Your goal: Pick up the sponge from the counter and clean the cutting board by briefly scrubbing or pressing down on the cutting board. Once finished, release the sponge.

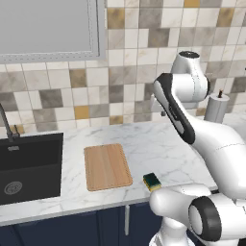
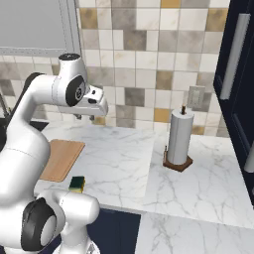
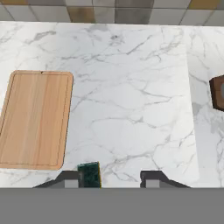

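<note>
**Nothing gripped yet: sponge waits at the tabletop's front edge**

Left base view: the sponge (image 1: 152,181) lies on the tabletop (image 1: 158,144), near its front edge and just right of the cutting board (image 1: 107,166), apart from it. A black sink (image 1: 30,166) sits left of the board. The arm is raised well above the marble.

Right base view: the hand (image 2: 85,117) hangs high over the tabletop's front part, roughly above the sponge (image 2: 77,184). A paper towel holder (image 2: 179,140) stands well off to the right.

Hand view: the finger tips (image 3: 70,179) stand spread with nothing held between them, so the hand is released and empty. The sponge (image 3: 89,173) shows just beside the left tip, off centre.

To do the reach well, I judge the hand should shift until the sponge sits midway between the tips, then descend straight and close across its short sides, keeping clear of the tabletop's edge.
</note>
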